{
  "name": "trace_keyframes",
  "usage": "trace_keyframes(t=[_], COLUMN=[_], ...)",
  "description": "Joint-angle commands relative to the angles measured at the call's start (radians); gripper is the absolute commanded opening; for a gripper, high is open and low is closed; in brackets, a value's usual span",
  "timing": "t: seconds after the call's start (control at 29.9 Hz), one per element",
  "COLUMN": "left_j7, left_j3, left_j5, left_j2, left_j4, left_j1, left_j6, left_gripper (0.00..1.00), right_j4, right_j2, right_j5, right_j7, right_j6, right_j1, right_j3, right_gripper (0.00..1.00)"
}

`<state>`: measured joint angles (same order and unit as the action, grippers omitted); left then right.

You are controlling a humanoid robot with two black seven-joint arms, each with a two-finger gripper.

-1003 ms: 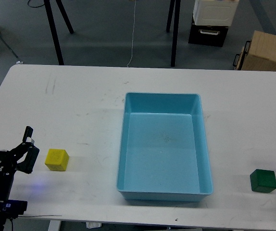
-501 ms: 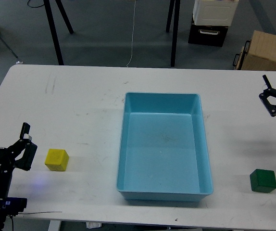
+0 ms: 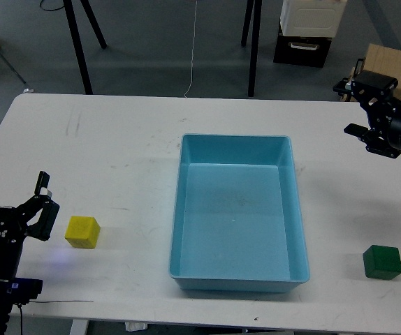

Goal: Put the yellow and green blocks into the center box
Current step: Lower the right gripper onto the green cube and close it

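Observation:
A yellow block (image 3: 82,232) lies on the white table at the front left. My left gripper (image 3: 13,184) stands just left of it, open and empty, apart from the block. A green block (image 3: 383,262) lies at the front right. The light blue box (image 3: 235,137) sits in the middle of the table and is empty. My right gripper (image 3: 348,107) is raised at the far right, well behind the green block. Its fingers are spread and hold nothing.
A wooden cabinet (image 3: 398,61) stands beyond the table's back right corner. A white and black container (image 3: 305,28) and black stand legs (image 3: 255,45) are on the floor behind. The table's front edge runs just below the blue box.
My right gripper has come in from the right edge and risen toward the table's back right. My left gripper has barely shifted beside the yellow block. The blocks have not moved.

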<state>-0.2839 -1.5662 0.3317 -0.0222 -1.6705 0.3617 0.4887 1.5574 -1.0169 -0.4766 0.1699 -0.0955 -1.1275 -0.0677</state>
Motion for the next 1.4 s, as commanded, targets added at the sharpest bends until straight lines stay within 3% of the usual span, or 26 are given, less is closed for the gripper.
trace_keyframes(t=[0.0, 0.1, 0.27, 0.6, 0.77, 1.2, 1.24, 1.3, 1.37], left_j7=[0.000, 0.000, 0.000, 0.000, 0.000, 0.000, 0.000, 0.000, 0.000], left_j3=[0.003, 0.002, 0.002, 0.002, 0.003, 0.005, 0.005, 0.005, 0.008], left_j5=[-0.003, -0.005, -0.003, -0.003, -0.005, -0.011, -0.013, -0.011, -0.013], left_j2=[0.001, -0.002, -0.002, -0.002, -0.002, 0.001, 0.001, 0.001, 0.001], left_j4=[0.000, 0.000, 0.000, 0.003, 0.003, 0.008, 0.011, 0.012, 0.012], left_j1=[-0.007, -0.006, 0.002, 0.011, 0.013, 0.014, 0.014, 0.014, 0.014], left_j6=[0.000, 0.000, 0.000, 0.000, 0.000, 0.000, 0.000, 0.000, 0.000], left_gripper=[1.00, 1.00, 1.00, 1.00, 1.00, 1.00, 1.00, 1.00, 1.00], right_j4=[0.004, 0.009, 0.012, 0.050, 0.096, 0.113, 0.116, 0.127, 0.141], right_j2=[0.006, 0.006, -0.022, -0.031, -0.038, -0.049, -0.049, -0.051, -0.054], right_j5=[-0.126, -0.209, -0.341, -0.456, -0.467, -0.502, -0.504, -0.511, -0.549], right_j7=[0.019, 0.022, 0.022, 0.042, 0.082, 0.097, 0.097, 0.097, 0.100], right_j6=[-0.016, -0.065, -0.150, -0.150, -0.150, -0.145, -0.144, -0.145, -0.145], right_j1=[-0.193, -0.213, -0.140, -0.009, 0.025, 0.074, 0.075, 0.077, 0.077], right_j3=[0.303, 0.403, 0.411, 0.411, 0.408, 0.407, 0.407, 0.407, 0.407], right_gripper=[1.00, 1.00, 1.00, 1.00, 1.00, 0.98, 0.95, 0.77, 0.42])
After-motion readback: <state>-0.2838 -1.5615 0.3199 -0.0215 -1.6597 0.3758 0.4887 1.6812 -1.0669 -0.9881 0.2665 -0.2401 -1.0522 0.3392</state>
